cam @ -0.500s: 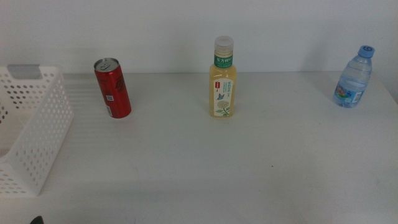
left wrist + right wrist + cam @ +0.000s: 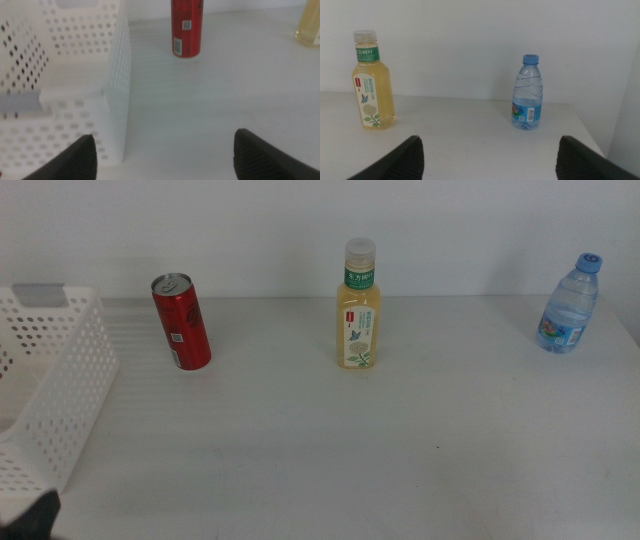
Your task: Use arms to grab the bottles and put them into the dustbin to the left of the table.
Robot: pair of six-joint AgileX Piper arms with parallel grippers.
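Observation:
Three items stand upright along the back of the white table (image 2: pixel 320 450). They are a red can (image 2: pixel 181 322), a yellow tea bottle (image 2: pixel 359 310) with a green label and white cap, and a clear blue-capped water bottle (image 2: pixel 571 305). The white perforated dustbin (image 2: pixel 60 390) stands at the left edge. My left gripper (image 2: pixel 165 160) is open and empty, low at the front left beside the dustbin's wall (image 2: pixel 117 75), with the can (image 2: pixel 186 27) ahead. Its dark tip (image 2: pixel 40 515) shows in the middle view. My right gripper (image 2: pixel 492 160) is open and empty, facing the tea bottle (image 2: pixel 371 82) and water bottle (image 2: pixel 527 95).
A plain white wall runs behind the table. The table's right edge lies just past the water bottle. The dustbin holds nothing that shows in the left wrist view.
The left gripper's dark tip has come further up into the bottom left corner of the middle view. The bottles, can and dustbin have not moved.

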